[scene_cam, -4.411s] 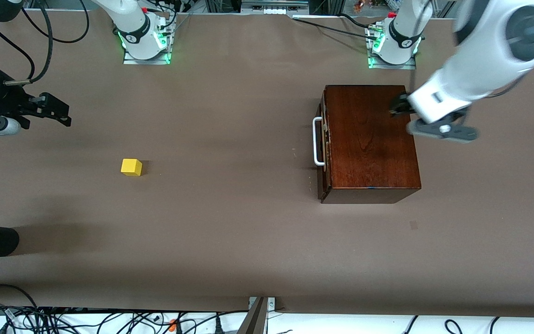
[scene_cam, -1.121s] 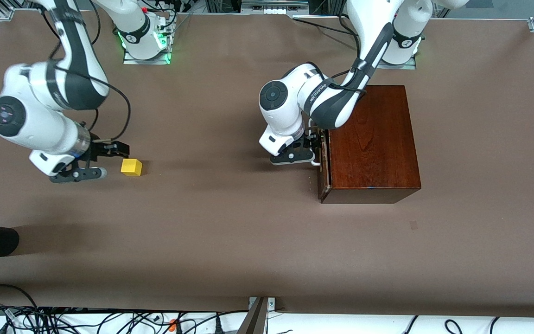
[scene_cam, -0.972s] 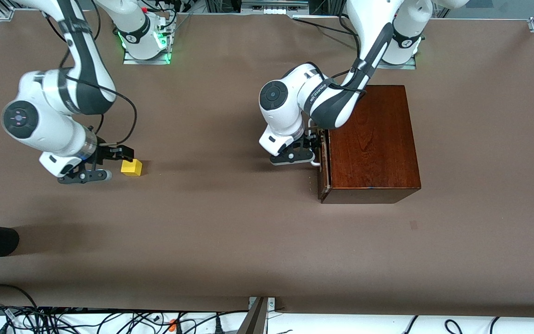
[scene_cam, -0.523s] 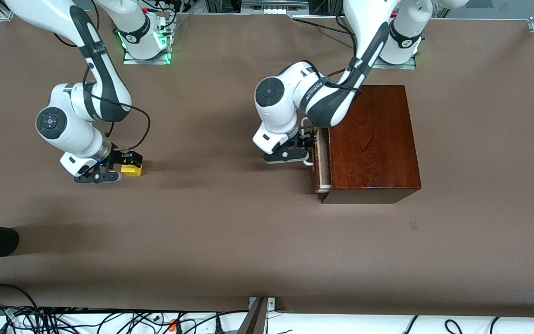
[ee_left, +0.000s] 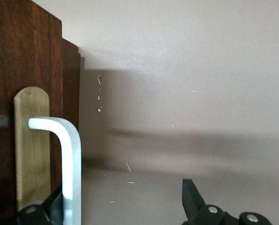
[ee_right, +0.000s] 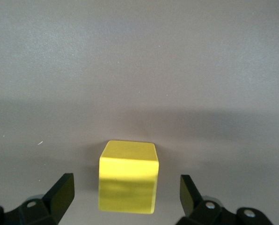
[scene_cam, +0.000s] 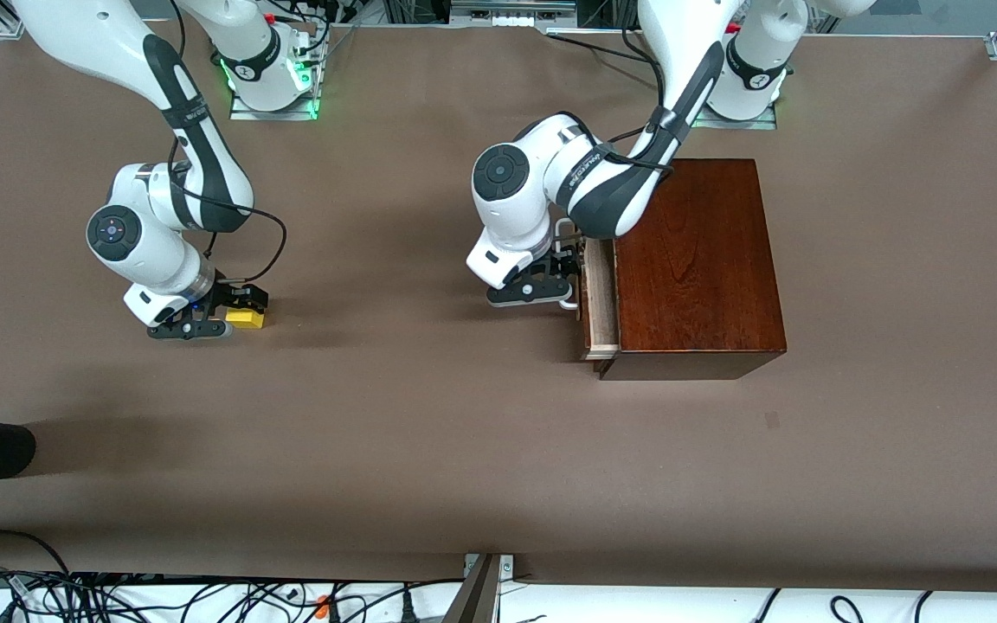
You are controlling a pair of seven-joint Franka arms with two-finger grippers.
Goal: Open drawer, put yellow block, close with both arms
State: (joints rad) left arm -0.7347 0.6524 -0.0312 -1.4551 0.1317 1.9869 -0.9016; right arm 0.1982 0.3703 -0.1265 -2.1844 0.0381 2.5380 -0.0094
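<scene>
- I am seeing the dark reddish-brown wooden box (scene_cam: 696,264) sitting on the brown table (scene_cam: 429,433) toward the left arm's end, with its slide-out drawer (scene_cam: 599,298) standing a little way out of the box's front.
- Only a narrow strip of the drawer's pale light-wood rim is showing in the front view; I cannot tell what, if anything, is lying inside it.
- I am watching the left gripper (scene_cam: 552,279) sitting at the drawer's dark front, around the white U-shaped handle (ee_left: 69,159).
- In the left wrist view the handle's bar is running just beside one black fingertip (ee_left: 53,206), while the other fingertip (ee_left: 192,199) is standing well apart from it over bare table, so the left jaws are spread wide with the handle between them, not clamped on it.
- The small bright yellow cube (scene_cam: 246,318) is resting on the table toward the right arm's end, well apart from the box and outside the drawer.
- I am seeing the right gripper (scene_cam: 226,313) hovering low over the cube, partly covering it in the front view.
- In the right wrist view the yellow cube (ee_right: 128,177) is sitting between the two black fingers (ee_right: 60,192), with a clear gap showing on each side, so the right jaws are spread wide and touching nothing.
</scene>
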